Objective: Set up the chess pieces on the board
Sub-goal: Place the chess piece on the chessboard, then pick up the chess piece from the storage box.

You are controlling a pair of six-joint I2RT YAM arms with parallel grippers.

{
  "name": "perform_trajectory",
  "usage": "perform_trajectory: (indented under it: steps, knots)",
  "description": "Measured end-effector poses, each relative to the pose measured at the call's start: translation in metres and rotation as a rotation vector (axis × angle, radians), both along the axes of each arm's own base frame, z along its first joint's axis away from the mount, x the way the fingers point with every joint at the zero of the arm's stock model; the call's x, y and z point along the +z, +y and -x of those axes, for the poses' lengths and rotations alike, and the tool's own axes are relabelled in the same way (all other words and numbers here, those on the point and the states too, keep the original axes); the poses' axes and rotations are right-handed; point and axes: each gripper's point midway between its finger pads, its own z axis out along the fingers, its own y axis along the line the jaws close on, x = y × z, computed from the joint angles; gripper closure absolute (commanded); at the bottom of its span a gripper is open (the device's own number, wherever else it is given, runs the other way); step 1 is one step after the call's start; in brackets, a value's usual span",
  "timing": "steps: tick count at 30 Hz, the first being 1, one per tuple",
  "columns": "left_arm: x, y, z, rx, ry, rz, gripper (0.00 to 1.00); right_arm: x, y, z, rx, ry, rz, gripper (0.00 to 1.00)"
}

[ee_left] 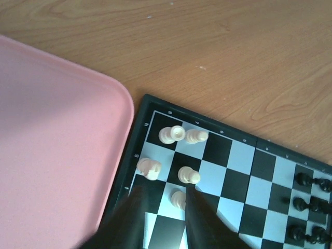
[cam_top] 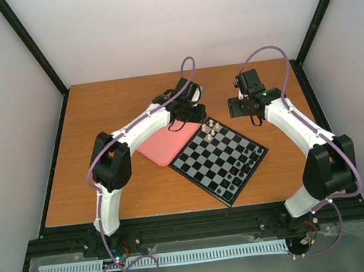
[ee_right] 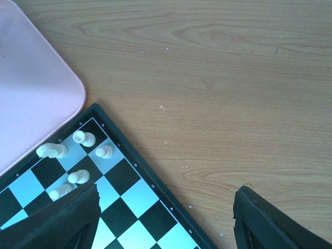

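cream peg-like chess piece (ee_left: 178,199): upright, lower centre, below the fingers of your left end effector (ee_left: 163,191), narrowly parted; left arm nearer.

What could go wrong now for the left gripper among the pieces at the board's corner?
1. The left gripper is high above one piece, not around it; closing here would grip nothing.
2. Four other pieces stand crowded just ahead on the board; a small slip on the way down could knock them over.
3. The right gripper hangs open near the same corner, so the arms might collide.
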Motion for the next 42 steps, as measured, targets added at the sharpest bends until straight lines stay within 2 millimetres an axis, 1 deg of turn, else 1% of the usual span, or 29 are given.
perform_trajectory:
  steps: [6, 9, 11, 14, 17, 19, 29, 37, 42]
  knots:
    - [-0.016, 0.027, -0.012, 0.067, 0.050, -0.011, 0.99, 0.000, 0.001, 0.000, 0.003, 0.001, -0.005, 0.29]
    - [-0.026, 0.032, -0.016, 0.079, 0.079, -0.010, 0.99, 0.000, 0.001, 0.000, 0.004, 0.001, -0.006, 0.29]
    - [-0.035, 0.032, -0.018, 0.082, 0.105, -0.011, 0.99, -0.001, 0.001, 0.000, 0.004, 0.003, -0.006, 0.29]
    - [-0.052, 0.026, -0.018, 0.074, 0.147, -0.010, 0.99, -0.002, 0.002, -0.001, 0.004, 0.006, -0.004, 0.29]
    - [-0.066, 0.022, -0.011, 0.062, 0.194, -0.011, 0.99, -0.004, 0.001, -0.002, 0.003, 0.010, -0.001, 0.29]
    - [-0.072, 0.021, -0.007, 0.056, 0.220, -0.012, 0.99, -0.004, 0.001, -0.002, 0.002, 0.011, 0.000, 0.29]
    - [-0.075, 0.015, 0.001, 0.041, 0.258, 0.005, 0.99, -0.006, 0.001, -0.002, 0.002, 0.014, 0.001, 0.29]
    - [-0.074, -0.006, 0.006, 0.006, 0.267, 0.016, 0.99, -0.012, 0.001, -0.003, 0.011, 0.028, 0.011, 0.29]
    - [-0.075, -0.009, 0.007, 0.001, 0.270, 0.014, 0.99, -0.012, 0.001, -0.003, 0.015, 0.027, 0.014, 0.29]
